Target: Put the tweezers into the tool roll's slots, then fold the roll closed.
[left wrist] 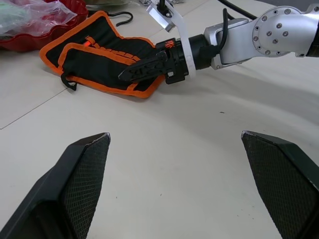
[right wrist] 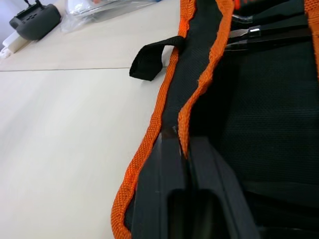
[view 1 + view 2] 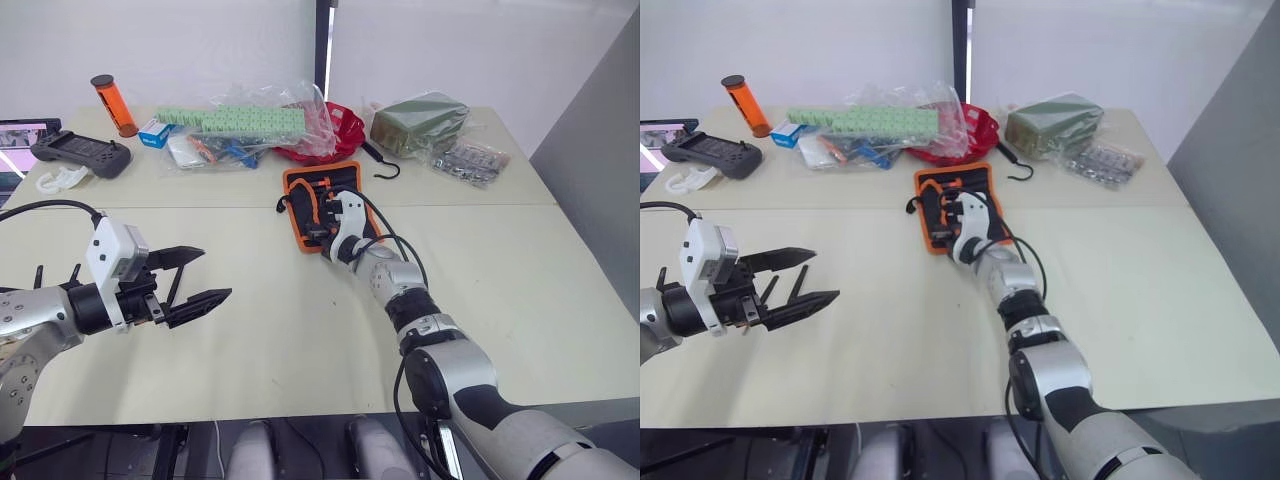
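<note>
We see our right gripper (image 2: pixel 182 149) pinching the orange-trimmed flap of the black fabric tool roll (image 3: pixel 325 205); our left gripper (image 3: pixel 195 275) hovers, fingers spread.

Black cloth roll (image 1: pixel 107 55) with woven orange trim on a smooth, matt cream table (image 3: pixel 520 270)

The roll's inner face is fine black mesh cloth in the right wrist view, its orange edging coarse and slightly frayed; slim tweezers (image 2: pixel 269 34) show dull black with a bright metal glint. The right gripper (image 1: pixel 144 67) pinches the trim with matt black plastic fingers behind a glossy silver-grey arm shell; the left gripper (image 3: pixel 195 275) has fingers (image 1: pixel 75 189) faced with a rough cross-hatched pattern. At the table's back, crinkled clear plastic bags (image 3: pixel 290 110) shine, beside a glossy orange tube (image 3: pixel 112 105) and a matt dark green bag (image 3: pixel 418 122)
</note>
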